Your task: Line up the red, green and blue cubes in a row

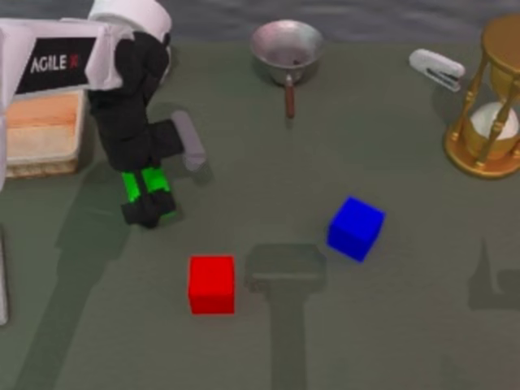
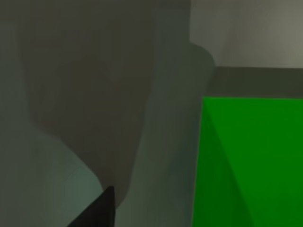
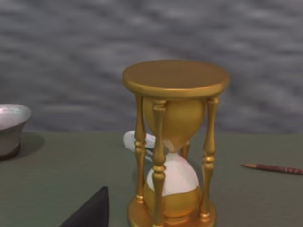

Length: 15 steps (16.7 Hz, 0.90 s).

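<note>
Grey-green tabletop (image 1: 406, 325) filled the top view, and I took the red cube (image 1: 212, 284) at its near edge as my landmark. Just right of the red cube and slightly farther back, the blue cube (image 1: 356, 228) sat turned at an angle, apart from it. Up and to the left of the red cube, my left gripper (image 1: 149, 205) had its jaws closed on the green cube (image 1: 149, 185), which showed between the black fingers; the right part of my left wrist view showed that cube's green face. Farther back on the left stood a basket (image 1: 45, 134). Well beyond the red cube I saw a metal pan (image 1: 287, 49), and far right a stapler (image 1: 437, 69) and a golden hourglass (image 1: 490, 101). Of my right gripper (image 3: 90, 211) I saw only a dark tip near the hourglass; I could not tell its jaws' state.
</note>
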### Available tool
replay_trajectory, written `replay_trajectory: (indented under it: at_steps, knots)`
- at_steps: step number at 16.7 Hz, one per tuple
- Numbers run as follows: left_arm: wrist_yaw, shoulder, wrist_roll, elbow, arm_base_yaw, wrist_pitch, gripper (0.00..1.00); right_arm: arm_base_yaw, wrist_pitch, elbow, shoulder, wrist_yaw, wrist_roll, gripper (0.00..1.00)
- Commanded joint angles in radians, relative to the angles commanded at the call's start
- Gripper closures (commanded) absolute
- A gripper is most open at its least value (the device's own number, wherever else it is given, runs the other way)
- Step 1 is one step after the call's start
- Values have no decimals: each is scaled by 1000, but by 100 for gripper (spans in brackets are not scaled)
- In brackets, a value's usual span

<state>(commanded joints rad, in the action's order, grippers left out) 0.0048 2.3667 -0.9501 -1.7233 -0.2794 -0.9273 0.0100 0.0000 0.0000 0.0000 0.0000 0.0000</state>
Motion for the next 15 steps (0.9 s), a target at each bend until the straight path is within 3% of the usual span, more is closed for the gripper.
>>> replay_trajectory:
  at_steps: [11, 15]
  knots:
    - [0, 0, 0, 0, 0, 0, 98, 0, 0, 0, 0, 0, 0, 0]
    - [0, 0, 0, 0, 0, 0, 100, 0, 0, 0, 0, 0, 0, 0]
